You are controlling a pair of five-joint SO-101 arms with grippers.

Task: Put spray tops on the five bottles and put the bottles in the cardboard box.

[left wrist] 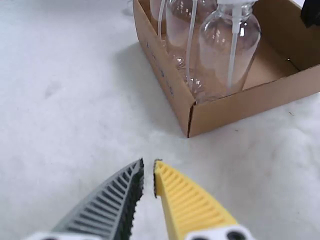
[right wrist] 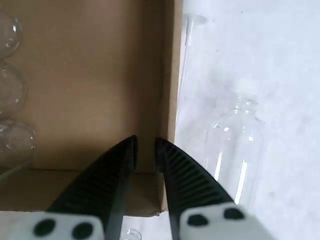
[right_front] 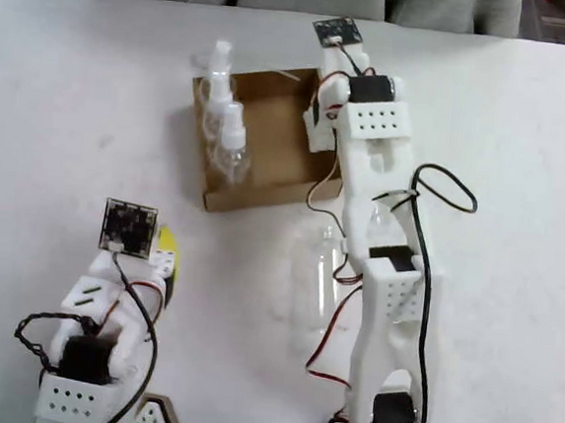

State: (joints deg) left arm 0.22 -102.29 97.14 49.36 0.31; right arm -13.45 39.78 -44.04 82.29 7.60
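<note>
Right end effector (right wrist: 145, 142): fingers nearly together, nothing held, poised over the cardboard box (right wrist: 100, 75), just inside the wall facing the loose bottle (right wrist: 240, 145). Left end effector (left wrist: 148, 167): fingers likewise nearly together, empty, low over the tabletop (left wrist: 60, 100) near a box corner.

Three capped bottles (left wrist: 227, 45) upright in a row inside the box, along the wall away from the right arm. Loose bottle uncapped, apparently lying on the tabletop just outside the box. Near its neck, what appears to be a spray top (right wrist: 189, 22) with its tube.

Probable step: capping this bottle.
- Spread the fingers before descending.
- Grip the spray top by its head, never by the thin tube.
- Steady the bottle upright with the other end effector; round clear plastic, likely to roll.
- Feed the tube straight down the neck before twisting.
</note>
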